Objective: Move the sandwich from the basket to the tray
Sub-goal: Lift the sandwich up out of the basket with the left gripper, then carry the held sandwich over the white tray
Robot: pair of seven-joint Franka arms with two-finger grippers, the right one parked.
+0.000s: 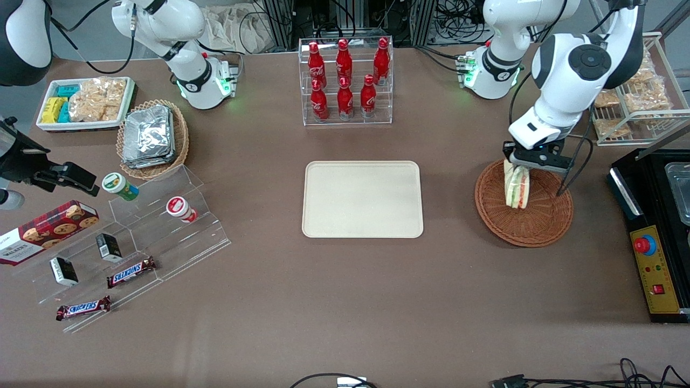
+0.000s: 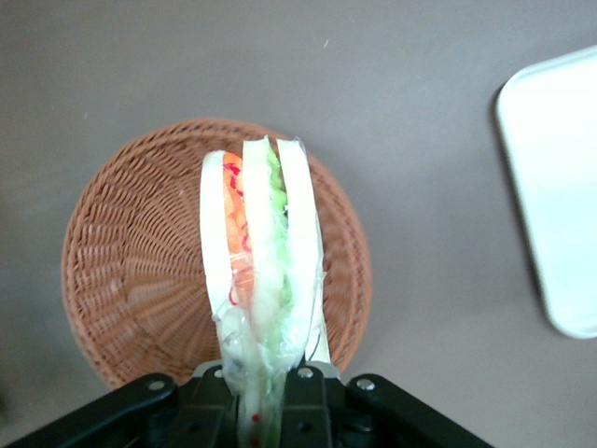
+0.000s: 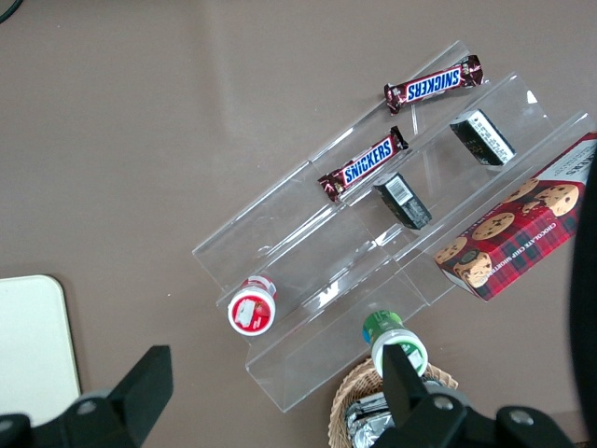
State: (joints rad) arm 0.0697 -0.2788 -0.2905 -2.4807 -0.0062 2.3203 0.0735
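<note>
Brown table [image 1: 345, 302] with tray [image 1: 362, 199], basket [image 1: 533, 226].

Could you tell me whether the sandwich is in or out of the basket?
Out: the tool holds the sandwich above the basket.

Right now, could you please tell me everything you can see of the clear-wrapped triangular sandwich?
The clear-wrapped triangular sandwich has three pale bread slices with green, orange and red filling between them. It hangs on edge, wrapper pinched at one end by the left arm's black end effector, above the round brown wicker basket. Whether its lower end touches the weave is unclear. The cream rectangular tray lies empty toward the parked arm's end.
</note>
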